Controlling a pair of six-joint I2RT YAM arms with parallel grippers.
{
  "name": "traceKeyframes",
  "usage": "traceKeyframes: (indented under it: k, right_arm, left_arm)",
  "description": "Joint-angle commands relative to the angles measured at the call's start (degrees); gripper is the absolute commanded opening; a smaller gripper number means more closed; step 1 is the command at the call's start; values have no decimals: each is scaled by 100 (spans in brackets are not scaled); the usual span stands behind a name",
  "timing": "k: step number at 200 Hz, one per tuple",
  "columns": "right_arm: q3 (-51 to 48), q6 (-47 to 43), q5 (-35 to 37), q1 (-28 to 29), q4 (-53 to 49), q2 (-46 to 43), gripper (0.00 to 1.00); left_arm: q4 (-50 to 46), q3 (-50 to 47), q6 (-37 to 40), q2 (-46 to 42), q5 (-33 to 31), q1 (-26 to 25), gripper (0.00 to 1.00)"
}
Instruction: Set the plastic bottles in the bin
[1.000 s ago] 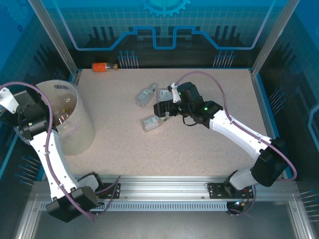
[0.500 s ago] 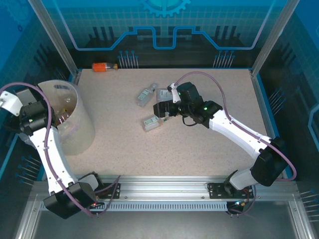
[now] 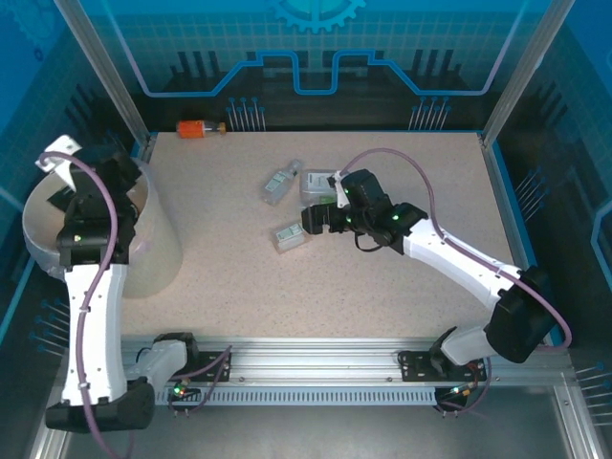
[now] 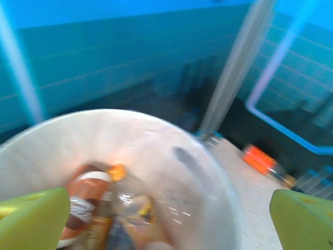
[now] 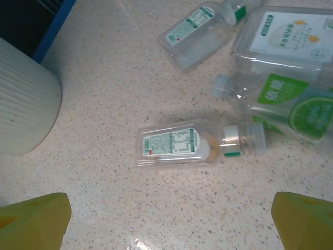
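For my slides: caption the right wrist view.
Open right pincer above a clear bottle lying on the speckled table, other bottles beyond.

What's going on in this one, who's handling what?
The left tool hangs open and empty over the bin, with several bottles lying inside it. The right tool is open above a clear bottle lying on the table, not touching it. Three more clear bottles lie close by, and an orange bottle lies at the table's far edge.
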Motion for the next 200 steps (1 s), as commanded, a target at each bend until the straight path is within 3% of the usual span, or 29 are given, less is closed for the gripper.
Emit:
traceKeyframes:
  k: [1, 41, 67, 115, 200]
  right_arm:
    - [-246, 213, 389, 79, 172, -374, 100]
    - [-745, 509, 881, 27, 394, -797, 100]
    - [-1119, 618, 1157, -5, 570, -1168, 100]
    - [-1790, 694, 1361, -136, 693, -1842, 100]
    - [-2325, 876, 1650, -295, 675, -2524, 100]
  left_arm:
    - [-8, 225, 214, 161, 42, -975, 99]
    - [297, 136, 623, 766, -207, -2892, 99]
    - [695, -121, 775, 1136, 462, -3494, 99]
    - [650, -185, 745, 2038, 1977, -3568, 99]
    - [984, -473, 1258, 3377, 3606, -3569, 99]
